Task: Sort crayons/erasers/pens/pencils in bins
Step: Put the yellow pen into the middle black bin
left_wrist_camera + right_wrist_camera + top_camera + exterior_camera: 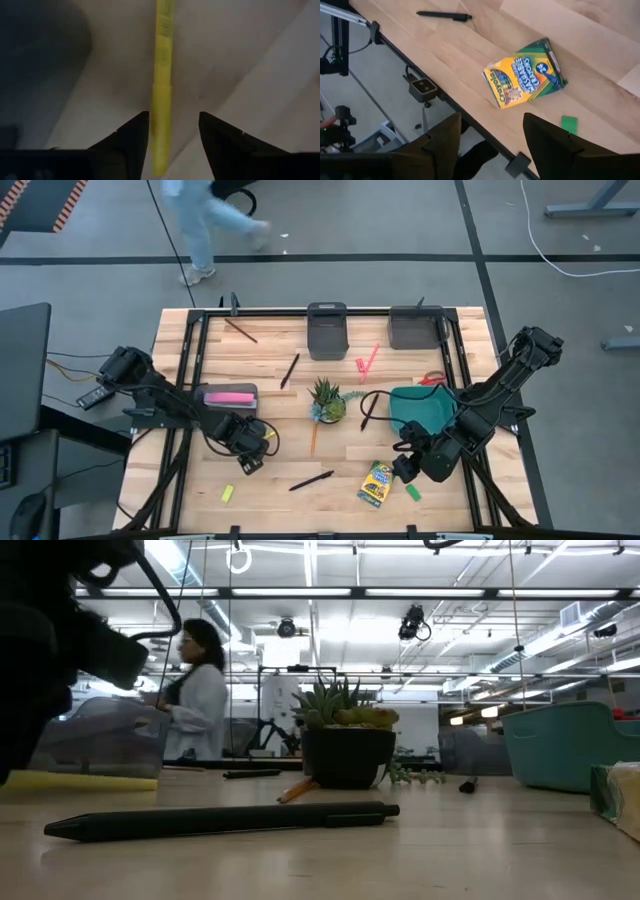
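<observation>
Two end effectors spread: left (pixel 250 452) over wooden table (pixel 270 365), right (pixel 418 465); person (pixel 200 690) behind.

4 bins (pixel 327 330), 1 crayon box (pixel 376 483), 1 potted plant (pixel 326 402) (centre), 2 grippers (pixel 252 455).

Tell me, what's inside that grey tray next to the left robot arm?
A long pink bar lies in the grey tray. The left gripper beside it may hide other things inside.
</observation>
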{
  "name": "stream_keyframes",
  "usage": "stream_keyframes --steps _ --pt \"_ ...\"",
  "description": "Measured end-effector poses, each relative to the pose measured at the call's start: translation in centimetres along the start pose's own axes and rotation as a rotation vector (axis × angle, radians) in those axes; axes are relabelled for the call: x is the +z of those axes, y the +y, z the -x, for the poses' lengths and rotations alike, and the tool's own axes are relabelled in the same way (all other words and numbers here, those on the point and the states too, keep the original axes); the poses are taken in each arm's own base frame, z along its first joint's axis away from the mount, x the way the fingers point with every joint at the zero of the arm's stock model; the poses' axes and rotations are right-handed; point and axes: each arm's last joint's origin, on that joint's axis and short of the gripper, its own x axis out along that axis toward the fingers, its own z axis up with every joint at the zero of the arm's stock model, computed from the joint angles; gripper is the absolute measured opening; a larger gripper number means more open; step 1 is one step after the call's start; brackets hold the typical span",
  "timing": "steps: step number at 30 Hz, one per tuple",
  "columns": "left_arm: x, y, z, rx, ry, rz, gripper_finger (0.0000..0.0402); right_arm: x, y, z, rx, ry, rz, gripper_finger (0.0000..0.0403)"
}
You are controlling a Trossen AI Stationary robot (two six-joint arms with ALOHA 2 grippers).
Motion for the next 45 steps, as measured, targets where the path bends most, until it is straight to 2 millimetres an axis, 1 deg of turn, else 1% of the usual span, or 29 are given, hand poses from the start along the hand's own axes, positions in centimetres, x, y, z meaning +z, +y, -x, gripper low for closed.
stream_keyframes --steps 6,11,17,22,28,30,34,37,40,42,45 --pt "0.0 0.0 -0.2 0.005 0.007 -0.016 0.0176 -0.2 0.0 0.0 -0.011 0.052 -0.001 0.0222" --pt "-0.1 0.0 -0.2 0.007 0.005 -0.034 0.0176 -0.2 0.0 0.0 -0.012 0.052 -0.011 0.0222" --pt "0.0 -0.1 -1.0 0.047 0.012 -0.037 0.0158 -0.1 0.0 0.0 -0.013 0.052 -0.031 0.0222" --pt "-0.5 -0.2 -1.7 0.089 0.020 -0.048 0.0125 -0.1 0.0 0.0 -0.013 0.051 -0.047 0.0222" --pt "-0.8 -0.4 -1.7 0.092 0.013 -0.057 0.0053 -0.1 0.0 0.0 -0.014 0.051 -0.053 0.0222" --pt "-0.7 -0.5 -1.6 0.089 0.014 -0.056 0.0050 -0.1 0.0 0.0 -0.014 0.051 -0.053 0.0222" --pt "-0.3 -1.5 -0.8 0.048 -0.004 -0.073 0.0050 -0.1 0.0 0.0 -0.013 0.046 -0.049 0.0222" --pt "0.4 -3.1 0.3 -0.041 -0.044 -0.098 0.0050 -0.1 0.0 0.0 -0.011 0.036 -0.046 0.0222" --pt "0.9 -4.2 1.4 -0.067 -0.065 -0.134 0.0050 -0.1 0.0 0.0 -0.010 0.035 -0.046 0.0222" --pt "1.7 -5.2 2.6 -0.109 -0.111 -0.142 0.0050 -0.1 0.0 0.0 -0.008 0.035 -0.046 0.0222" --pt "3.1 -6.2 4.7 -0.126 -0.174 -0.163 0.0050 -0.1 0.0 0.0 -0.006 0.035 -0.046 0.0222"
